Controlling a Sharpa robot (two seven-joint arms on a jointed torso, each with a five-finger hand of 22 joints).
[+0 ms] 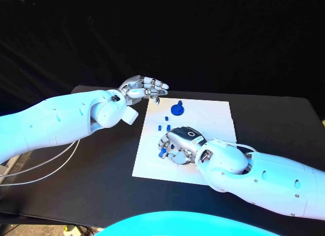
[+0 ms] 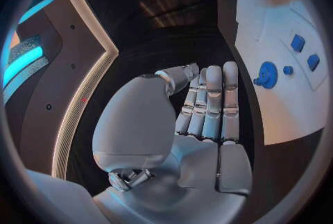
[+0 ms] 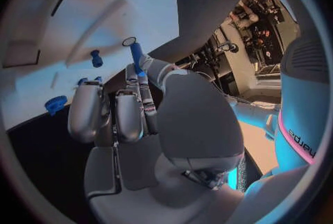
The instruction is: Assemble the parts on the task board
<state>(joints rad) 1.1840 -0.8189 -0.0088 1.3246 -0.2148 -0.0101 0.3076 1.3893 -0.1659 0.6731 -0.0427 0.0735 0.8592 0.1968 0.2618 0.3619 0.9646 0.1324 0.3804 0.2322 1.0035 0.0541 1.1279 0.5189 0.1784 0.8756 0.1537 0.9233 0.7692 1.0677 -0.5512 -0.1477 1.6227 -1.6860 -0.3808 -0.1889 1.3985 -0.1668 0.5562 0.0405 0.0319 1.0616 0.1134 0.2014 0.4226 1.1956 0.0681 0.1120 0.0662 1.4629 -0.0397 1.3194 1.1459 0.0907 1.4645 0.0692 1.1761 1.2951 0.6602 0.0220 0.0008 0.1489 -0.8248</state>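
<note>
The white board (image 1: 205,118) lies in the middle of the black counter (image 1: 276,123), with dark counter open on every side of it. The right robot hand (image 1: 178,145) rests over the board's near-left part, its fingers curled down; in the right wrist view it pinches a slim blue pin (image 3: 136,56) between thumb and a finger, the pin's tip pointing toward the board. A short blue peg (image 3: 96,58) stands on the board just beyond those fingers, and a blue toothed wheel (image 3: 55,104) sits near the board's edge. The left robot hand (image 1: 145,88) hovers above the board's far-left corner, clear of the surface, fingers close together and bent slightly, holding nothing. A round blue gear (image 1: 178,109) sits on the far half of the board, and small blue blocks (image 1: 163,128) lie between it and the right robot hand. The board's far right part lies bare and unobstructed. No legible writing shows on the board or the parts; pink lettering in the right wrist view cannot be read.
</note>
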